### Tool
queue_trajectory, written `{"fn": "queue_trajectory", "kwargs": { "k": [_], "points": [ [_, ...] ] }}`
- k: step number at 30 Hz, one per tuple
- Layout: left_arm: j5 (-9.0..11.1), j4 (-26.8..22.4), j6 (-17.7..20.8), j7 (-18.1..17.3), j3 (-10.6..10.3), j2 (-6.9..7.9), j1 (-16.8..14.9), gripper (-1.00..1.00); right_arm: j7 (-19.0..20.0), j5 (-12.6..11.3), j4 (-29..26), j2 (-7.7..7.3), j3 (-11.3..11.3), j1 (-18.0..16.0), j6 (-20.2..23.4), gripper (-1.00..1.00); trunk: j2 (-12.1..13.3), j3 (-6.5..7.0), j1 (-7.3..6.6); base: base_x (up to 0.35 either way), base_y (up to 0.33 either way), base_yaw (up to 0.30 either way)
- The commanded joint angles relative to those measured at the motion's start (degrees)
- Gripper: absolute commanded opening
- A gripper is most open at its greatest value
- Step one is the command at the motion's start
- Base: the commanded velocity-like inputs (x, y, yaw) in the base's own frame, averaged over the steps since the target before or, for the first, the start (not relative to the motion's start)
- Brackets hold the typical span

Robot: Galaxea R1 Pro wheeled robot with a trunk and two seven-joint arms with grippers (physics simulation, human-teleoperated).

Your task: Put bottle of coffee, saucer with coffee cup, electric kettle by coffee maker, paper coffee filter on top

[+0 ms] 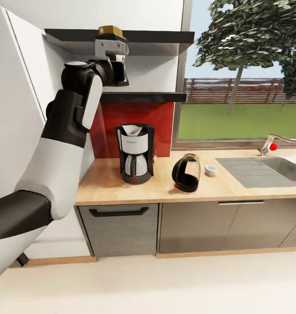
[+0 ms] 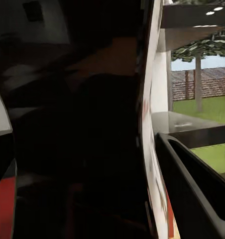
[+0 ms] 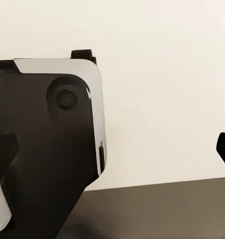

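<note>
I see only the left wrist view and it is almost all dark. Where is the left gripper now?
Observer: The head view shows the left gripper raised at the upper shelf, just under the gold lid of a bottle.
Operator: Is a filter already on the coffee maker?
Observer: Yes, a white paper filter sits in the top of the coffee maker.
Operator: And the kettle?
Observer: The electric kettle stands on the countertop, apart from the coffee maker, on its sink side.

A dark blurred mass close up — beside it a shelf edge (image 2: pixel 192 124), lawn (image 2: pixel 212 107) and tree (image 2: pixel 198 74) beyond.
</note>
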Motion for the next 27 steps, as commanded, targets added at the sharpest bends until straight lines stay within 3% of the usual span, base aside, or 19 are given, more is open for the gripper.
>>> {"fn": "queue_trajectory", "kwargs": {
  "k": [1, 5, 9, 13, 19, 22, 25, 27],
  "points": [
    [0.3, -0.6, 0.4, 0.1, -0.1, 0.12, 0.3, -1.0, 0.1, -0.5, -0.1, -0.05, 0.5, 0.0, 0.3, 1.0, -0.1, -0.13, 0.03, -0.007, 0.0, 0.033],
    [0.1, -4.6, 3.1, -5.0, -0.2, 2.17, 2.5, -1.0, 0.1, -0.5, -0.1, -0.01, 0.5, 0.0, 0.3, 1.0, -0.1, -0.13, 0.03, -0.003, 0.0, 0.012],
    [0.0, -8.9, 4.5, -12.6, -0.2, 5.55, 5.5, -1.0, 0.1, -0.5, -0.1, 0.0, 0.5, 0.0, 0.1, 1.0, -0.1, -0.13, 0.03, -0.001, 0.0, 0.003],
    [0.1, -15.3, 4.9, -19.3, -0.1, 9.46, 10.9, -1.0, 0.1, -0.5, -0.1, 0.01, 0.6, 0.0, -1.4, 1.0, -0.1, -0.13, 0.03, 0.0, 0.0, 0.0],
    [0.4, -23.0, 4.9, -25.7, 0.4, 15.01, 18.8, -1.0, 0.1, -0.5, -0.1, 0.07, 0.6, 0.0, -3.3, 1.0, -0.1, -0.13, 0.03, 0.0, 0.0, 0.0],
    [0.5, -24.5, 4.9, -29.7, 2.4, 18.12, 21.9, -1.0, 0.1, -0.5, -0.1, 0.34, 0.6, 0.0, -3.5, 1.0, -0.1, -0.13, 0.03, 0.0, 0.0, 0.0],
    [0.5, -25.0, 4.6, -34.4, 6.5, 19.79, 24.9, -1.0, 0.1, -0.5, -0.1, 0.79, 0.6, 0.0, -3.6, 1.0, -0.1, -0.13, 0.03, 0.0, 0.0, 0.0],
    [0.4, -25.2, 4.2, -37.5, 10.7, 20.4, 28.1, -1.0, 0.1, -0.5, -0.3, 1.09, 0.6, 0.0, -3.7, 1.0, -0.1, -0.13, 0.03, 0.0, 0.0, 0.0]
  ]
}}
